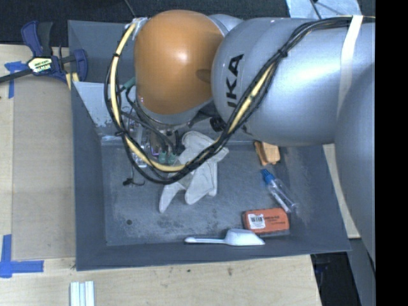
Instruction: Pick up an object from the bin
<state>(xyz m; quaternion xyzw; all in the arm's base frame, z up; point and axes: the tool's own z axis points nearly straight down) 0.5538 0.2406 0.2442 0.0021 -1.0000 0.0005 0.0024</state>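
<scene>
Gripper point(159, 149) sits low in the back-left part of the bin point(89, 196), under my orange wrist cover point(172, 59). Whether it is parted or closed: cannot tell, cover and cables hide it.

Nearest thing: crumpled white cloth point(199, 171), just right of the gripper, mid-floor, upper end under the arm. Long axis runs back-right to front-left, narrow tip pointing front-left.

Front wall: white plastic spoon point(226, 238) lying left-right, bowl to the right. Beside it, orange box point(265, 220). Right side: clear tube with blue cap point(278, 192), wooden piece point(268, 152).
</scene>
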